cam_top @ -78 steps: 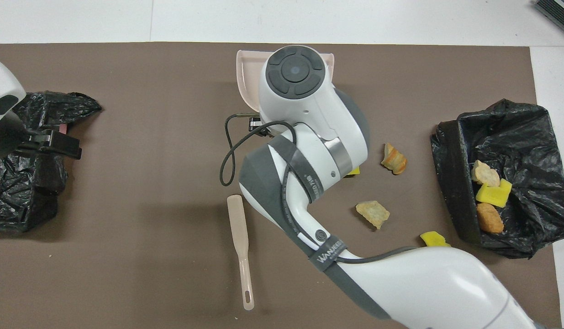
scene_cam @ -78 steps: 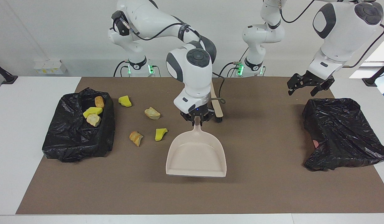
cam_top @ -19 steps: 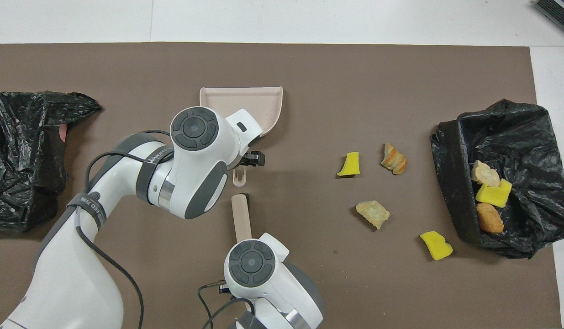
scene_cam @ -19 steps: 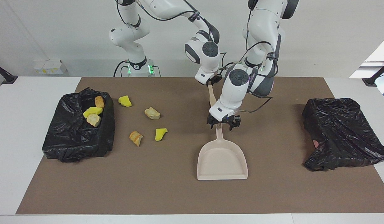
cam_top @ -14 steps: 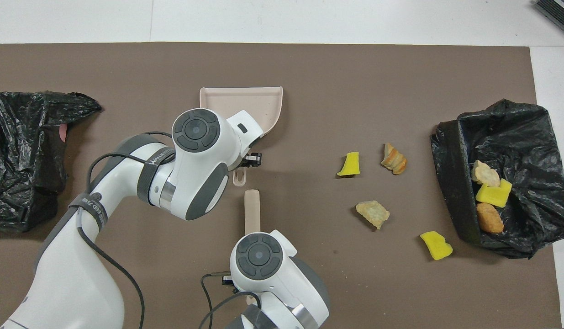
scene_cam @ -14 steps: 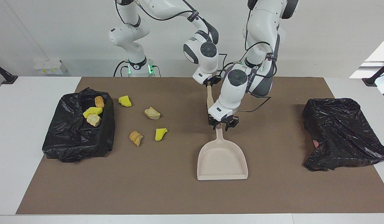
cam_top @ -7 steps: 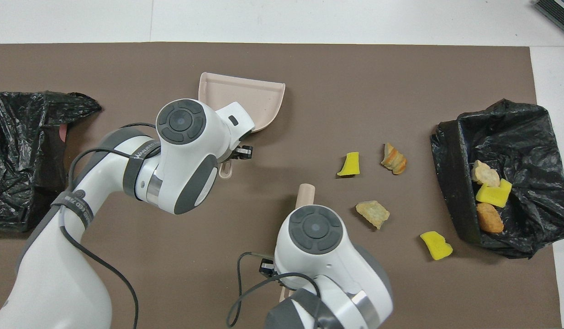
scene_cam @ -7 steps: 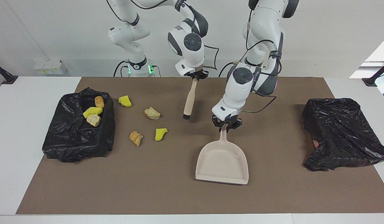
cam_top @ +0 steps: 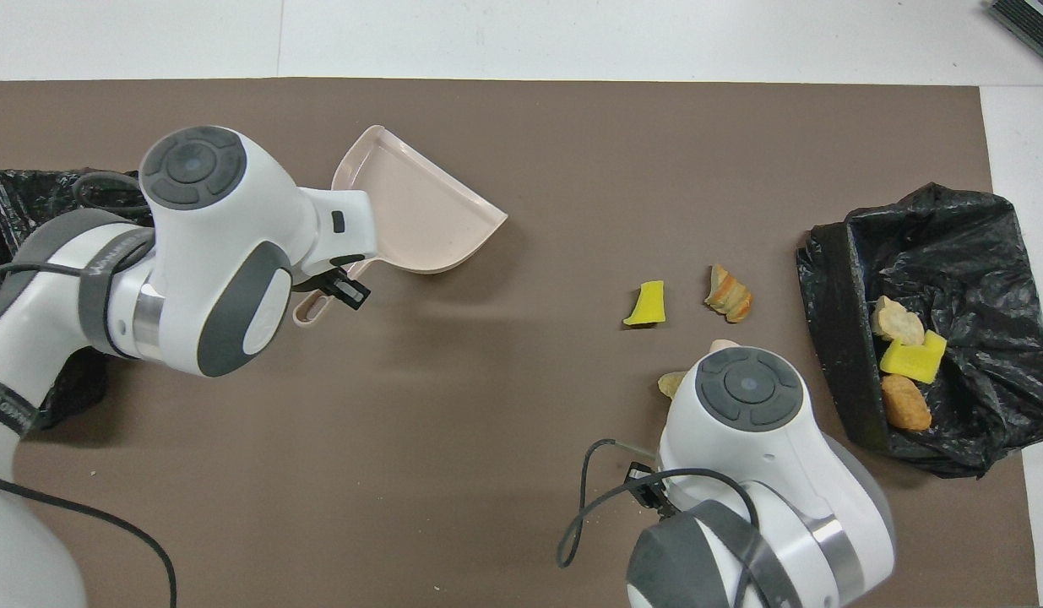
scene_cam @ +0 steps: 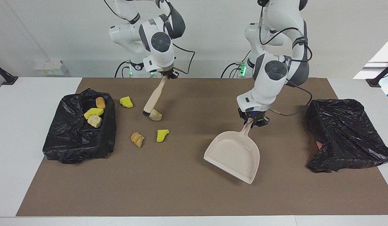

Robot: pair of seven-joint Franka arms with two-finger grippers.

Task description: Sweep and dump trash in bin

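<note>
Both sets of jaws are clamped on tool handles: the left gripper (scene_cam: 253, 121) holds the dustpan (scene_cam: 236, 155) by its handle, pan tilted over the brown mat (scene_cam: 181, 194); the right gripper (scene_cam: 168, 74) holds the brush (scene_cam: 153, 98), bristles in the air near a tan bread piece (scene_cam: 155, 115).

The trash lies loose beside the filled bin (scene_cam: 79, 131): that bread piece, a yellow chunk (scene_cam: 126, 101) nearest the bin, another yellow chunk (scene_cam: 162, 135) and a second bread piece (scene_cam: 137, 139). More pieces already sit inside the bin.

Handling judgement: pieces look light, soft and prone to rolling; push them low with the bristles rather than grip them.

Clearance: open mat separates the dustpan from the bin. A second black bag (scene_cam: 347, 135) lies well apart from the bin, at the left arm's end.
</note>
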